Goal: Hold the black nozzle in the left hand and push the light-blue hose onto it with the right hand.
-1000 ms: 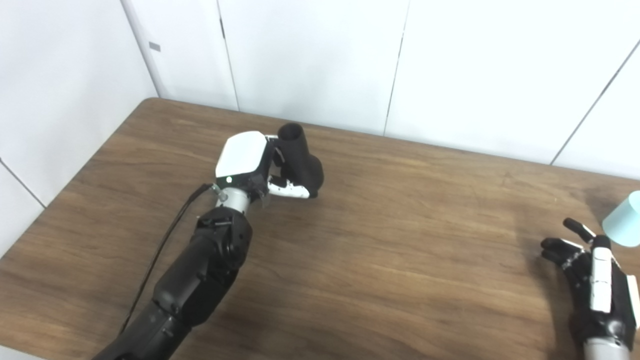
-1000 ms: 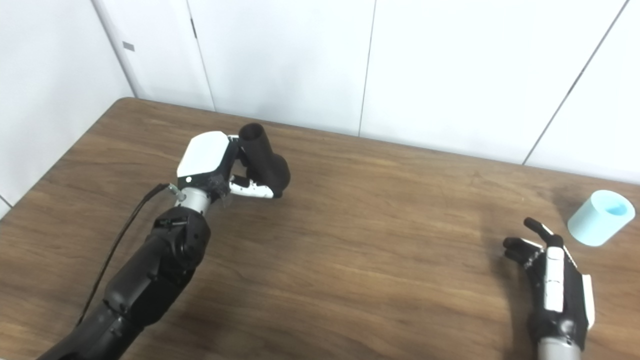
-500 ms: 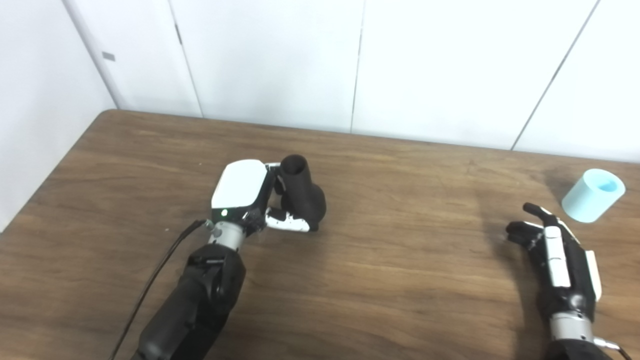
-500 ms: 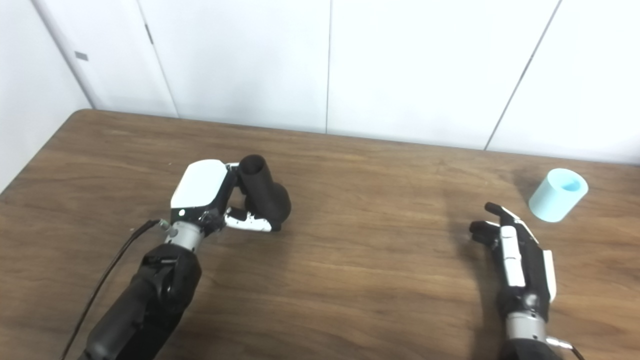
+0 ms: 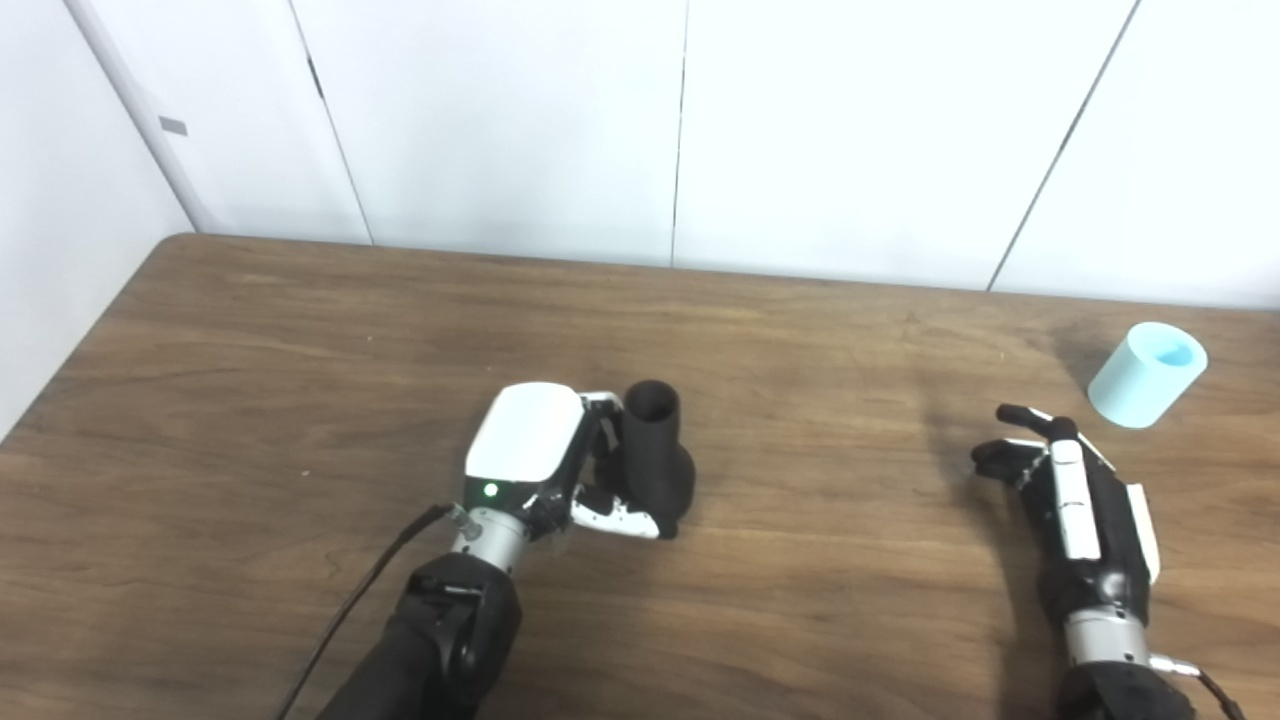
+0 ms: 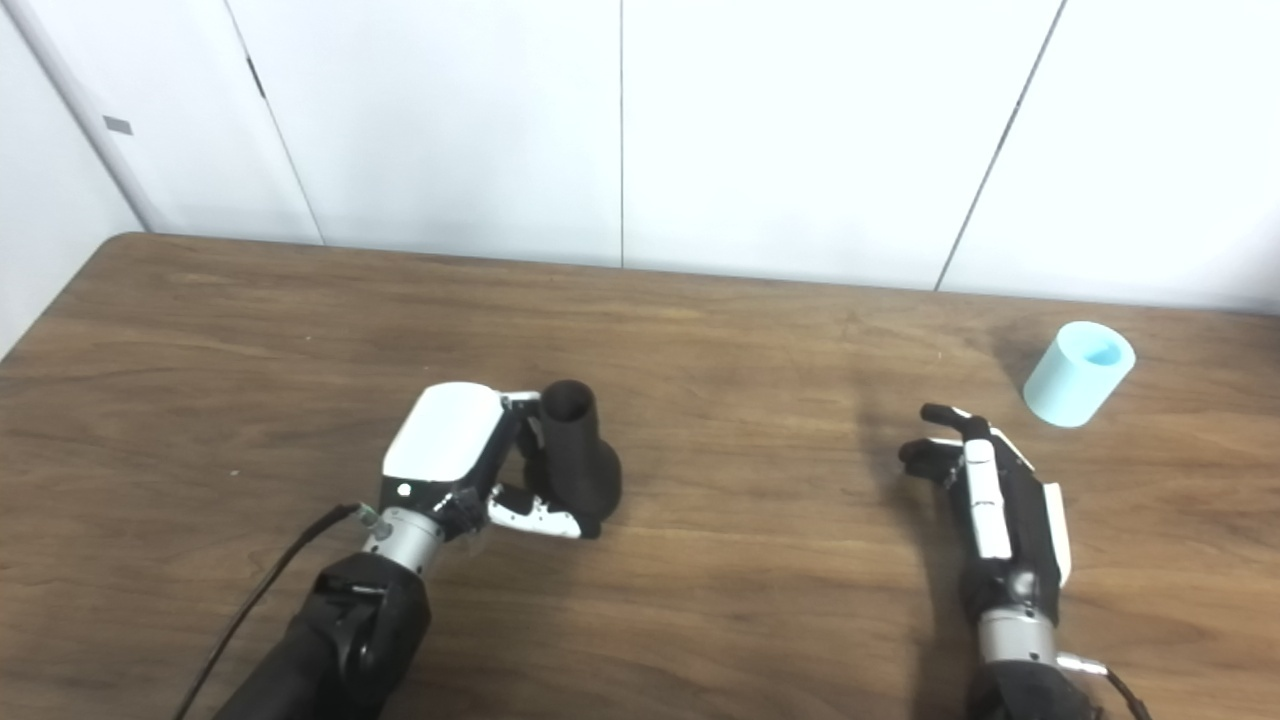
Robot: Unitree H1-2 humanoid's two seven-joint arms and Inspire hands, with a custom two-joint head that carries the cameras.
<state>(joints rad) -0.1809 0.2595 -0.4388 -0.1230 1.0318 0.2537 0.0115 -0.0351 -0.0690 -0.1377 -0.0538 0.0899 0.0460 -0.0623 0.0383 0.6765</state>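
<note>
While left hand (image 5: 560,470) grips nozzle (image 5: 655,455), right hand (image 5: 1070,490) empty, fingers spread.

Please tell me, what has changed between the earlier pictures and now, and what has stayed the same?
The camera has moved, so the whole picture shifted, and the left hand has carried the nozzle closer and to the right. The left hand stays shut on the black nozzle, as before. The right hand stays open and empty, near the light-blue hose but apart from it. The hose still rests on the table. Nothing was taken or let go.
</note>
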